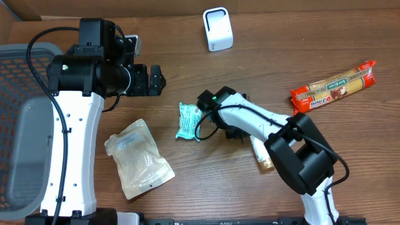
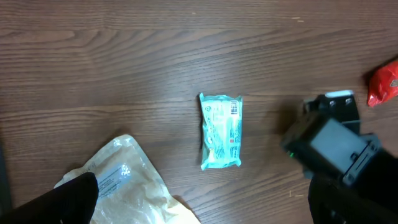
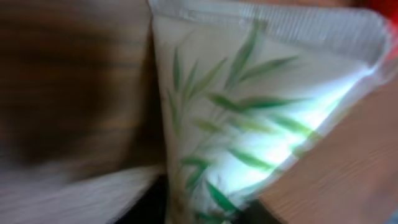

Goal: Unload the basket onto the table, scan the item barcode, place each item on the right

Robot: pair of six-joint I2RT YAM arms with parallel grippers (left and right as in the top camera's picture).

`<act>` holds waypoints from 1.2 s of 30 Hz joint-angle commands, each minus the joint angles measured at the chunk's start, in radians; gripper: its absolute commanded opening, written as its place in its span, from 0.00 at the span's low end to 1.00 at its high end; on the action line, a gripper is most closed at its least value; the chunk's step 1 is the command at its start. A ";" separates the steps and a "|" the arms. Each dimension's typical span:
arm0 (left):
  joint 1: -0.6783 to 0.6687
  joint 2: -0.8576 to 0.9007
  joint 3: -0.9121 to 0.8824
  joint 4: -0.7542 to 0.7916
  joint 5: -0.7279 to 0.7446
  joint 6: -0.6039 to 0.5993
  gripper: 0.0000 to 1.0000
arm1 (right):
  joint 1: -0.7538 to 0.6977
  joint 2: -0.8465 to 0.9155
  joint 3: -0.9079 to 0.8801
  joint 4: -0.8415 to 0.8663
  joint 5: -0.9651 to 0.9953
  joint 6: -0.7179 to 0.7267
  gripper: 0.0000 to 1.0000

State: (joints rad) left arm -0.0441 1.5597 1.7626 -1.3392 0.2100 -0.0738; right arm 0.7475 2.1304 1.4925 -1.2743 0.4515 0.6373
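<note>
Along the left edge of the worktop (image 1: 187,56) a grey basket (image 1: 19,125) is sitting, playing no part in this step. The left hand (image 1: 155,80) is hanging above the left half of the worktop with its fingers (image 2: 74,199) spread wide and nothing between them. Below it, towards the near edge, a clear pouch (image 1: 137,159) is lying flat.

The item, a white tube (image 1: 187,120), is lying flat near the middle of the worktop. Its upper face is showing printed leaves, and I cannot see the barcode on it. The right hand (image 1: 201,109) is down at the tube. Its wrist view is filling with blurred film printed with green leaves, and I cannot tell whether the fingers are clenched on the tube or released from it.

The step appears to be securing the tube for its trip to the white scanner (image 1: 217,29), which is standing near the far edge. To do it well, the right hand should be pinching the tube and leaving the barcode face uncovered. It should then be lifting it clear and turning that face towards the scanner's front. The film looks slippery, so a firm, centred pinch is mattering. A red packet (image 1: 334,85) is lying towards the right edge, well apart.
</note>
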 commanded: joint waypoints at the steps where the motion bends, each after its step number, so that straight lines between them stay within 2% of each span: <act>1: 0.003 -0.024 0.027 0.001 0.016 0.019 1.00 | 0.051 0.012 0.012 0.015 -0.186 0.021 0.50; 3: 0.003 -0.024 0.027 0.001 0.016 0.019 1.00 | 0.064 0.012 0.013 0.017 -0.195 0.018 0.66; 5: 0.003 -0.024 0.027 0.001 0.016 0.019 1.00 | 0.076 0.011 0.015 0.019 -0.205 0.017 0.77; 14: 0.003 -0.024 0.027 0.001 0.016 0.019 1.00 | 0.027 -0.033 0.176 -0.075 -0.252 -0.026 0.83; 19: 0.003 -0.024 0.027 0.001 0.016 0.019 1.00 | -0.053 -0.090 0.226 -0.098 -0.282 -0.169 0.98; 24: 0.003 -0.024 0.027 0.001 0.016 0.019 1.00 | -0.084 -0.093 0.218 -0.097 -0.451 -0.383 0.98; 27: 0.003 -0.024 0.027 0.001 0.016 0.019 1.00 | -0.091 -0.093 0.217 -0.100 -0.501 -0.386 0.93; 30: 0.003 -0.024 0.027 0.001 0.016 0.019 1.00 | -0.103 -0.093 0.215 -0.084 -0.575 -0.463 0.91; 32: 0.003 -0.024 0.027 0.001 0.016 0.019 1.00 | -0.109 -0.092 0.214 -0.078 -0.604 -0.493 0.85; 36: 0.003 -0.024 0.027 0.001 0.016 0.019 1.00 | -0.109 -0.092 0.203 -0.072 -0.610 -0.510 0.63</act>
State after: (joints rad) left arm -0.0441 1.5597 1.7626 -1.3392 0.2104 -0.0738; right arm 0.6464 2.0636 1.6955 -1.3506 -0.1116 0.1753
